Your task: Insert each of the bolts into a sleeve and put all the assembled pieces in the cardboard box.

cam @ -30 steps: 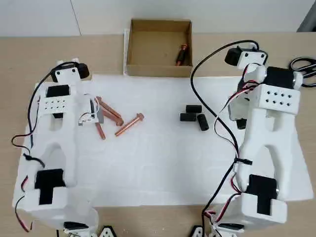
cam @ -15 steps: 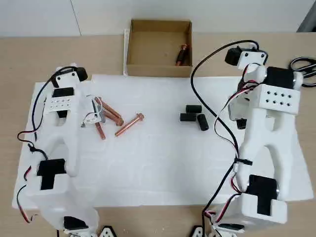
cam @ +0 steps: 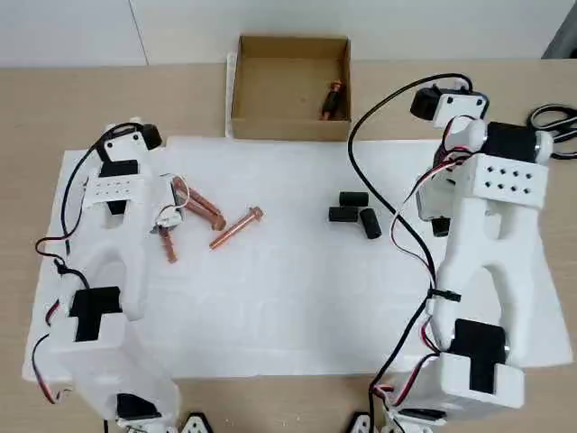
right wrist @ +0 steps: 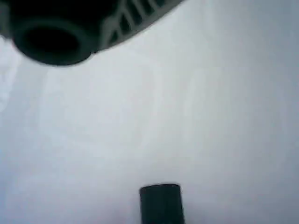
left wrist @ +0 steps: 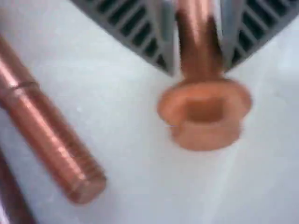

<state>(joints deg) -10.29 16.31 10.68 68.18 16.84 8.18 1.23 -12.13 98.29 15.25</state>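
Progress: one assembled piece lies in the cardboard box, against its right wall. Left to do, by my count: four bolts and four sleeves, none yet mated. Three loose sleeves sit clustered on the white mat, right of centre. One loose bolt lies at an angle left of centre, and two further bolts lie side by side just to its left. Left gripper is at the left side of the mat, near those bolts. Its jaws are clamped on the shank of the held bolt, flanged head pointing away from the jaws. In the high view this bolt points toward the near edge, and it looks low over the mat. A neighbouring bolt lies close by, not touching it. Right gripper is at the right edge of the mat, tucked under its own arm, right of the sleeve cluster. It appears clenched on the held sleeve, open bore toward the wrist camera. One of the mat sleeves is near it. Judgement: both arms are loaded, and the next step is the second insertion. The two grippers are well apart.
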